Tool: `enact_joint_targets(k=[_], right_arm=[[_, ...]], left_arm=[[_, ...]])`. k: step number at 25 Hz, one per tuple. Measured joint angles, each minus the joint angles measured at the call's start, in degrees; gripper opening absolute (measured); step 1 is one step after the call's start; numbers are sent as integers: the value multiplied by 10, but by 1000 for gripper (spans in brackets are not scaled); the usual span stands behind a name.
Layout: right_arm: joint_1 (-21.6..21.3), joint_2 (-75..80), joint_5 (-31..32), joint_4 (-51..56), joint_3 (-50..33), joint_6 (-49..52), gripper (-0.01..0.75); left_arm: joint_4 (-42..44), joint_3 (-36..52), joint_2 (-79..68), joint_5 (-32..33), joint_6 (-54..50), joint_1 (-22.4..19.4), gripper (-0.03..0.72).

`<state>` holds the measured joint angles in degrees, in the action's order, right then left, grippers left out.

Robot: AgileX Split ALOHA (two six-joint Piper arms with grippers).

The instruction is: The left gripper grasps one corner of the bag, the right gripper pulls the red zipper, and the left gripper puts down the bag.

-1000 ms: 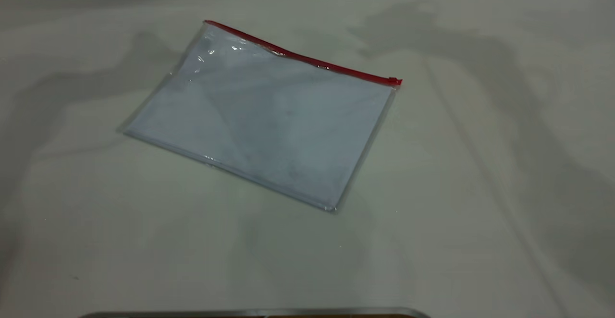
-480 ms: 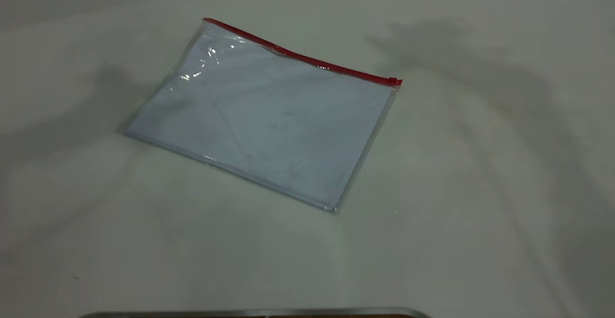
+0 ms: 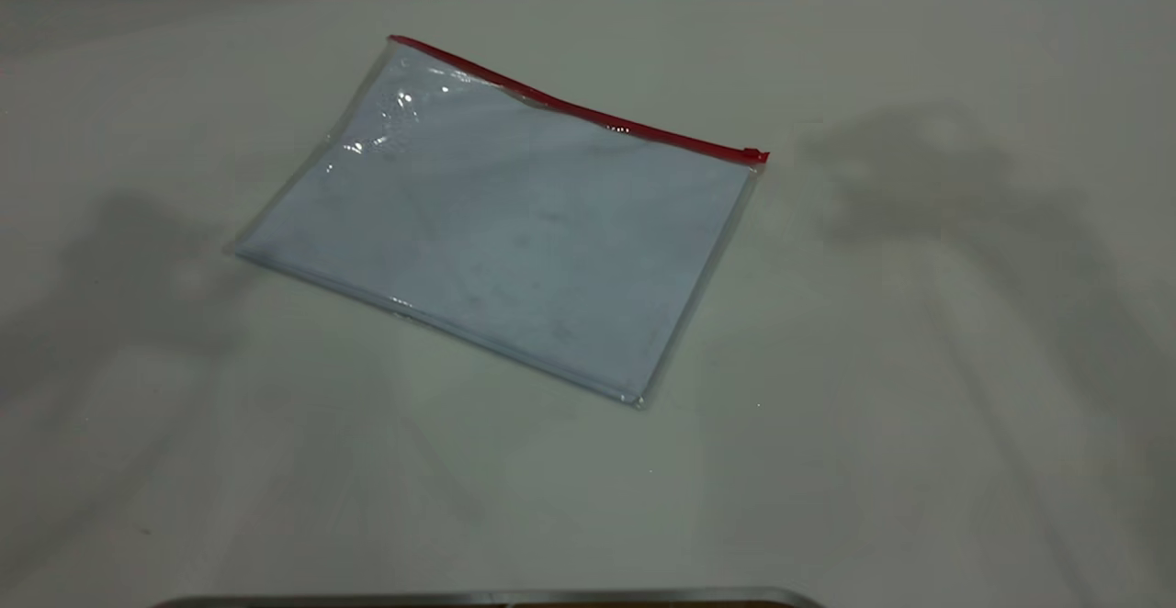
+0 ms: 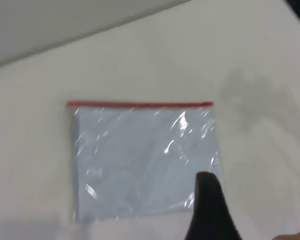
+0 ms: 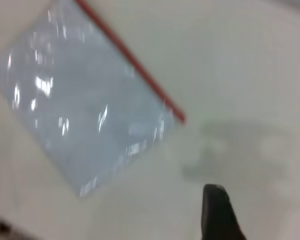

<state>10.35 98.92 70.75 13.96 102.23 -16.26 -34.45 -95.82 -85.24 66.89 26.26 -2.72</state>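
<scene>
On the smooth table (image 3: 919,461) lies the flat glossy bag (image 3: 514,241); the left pincer is open, the right part open.

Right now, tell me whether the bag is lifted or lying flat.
Lying flat. The bag rests spread on the table, all four corners down, the red zipper along its far edge. Neither tool touches it.

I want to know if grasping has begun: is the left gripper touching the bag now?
Apart. In the exterior view the bag lies flat on the table with no gripper near; only shadows fall beside it.
</scene>
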Motion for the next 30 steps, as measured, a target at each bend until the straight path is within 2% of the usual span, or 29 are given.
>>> enact_joint_targets(k=[4,11,21,25,30], right_arm=[[0,-95,0,-4,-132,2,464],[0,-236,0,-45,-342,19,464],[0,-454,-9,-59,-615,46,464],[0,-530,-34,-59,-697,69,464],[0,-618,-72,-65,-746,88,464]], left_arm=[[41,26,4,0,-52,2,547],[116,148,56,0,-82,38,546],[206,425,190,0,-164,51,546],[223,517,264,0,-166,51,546],[254,597,389,-6,-167,51,546]])
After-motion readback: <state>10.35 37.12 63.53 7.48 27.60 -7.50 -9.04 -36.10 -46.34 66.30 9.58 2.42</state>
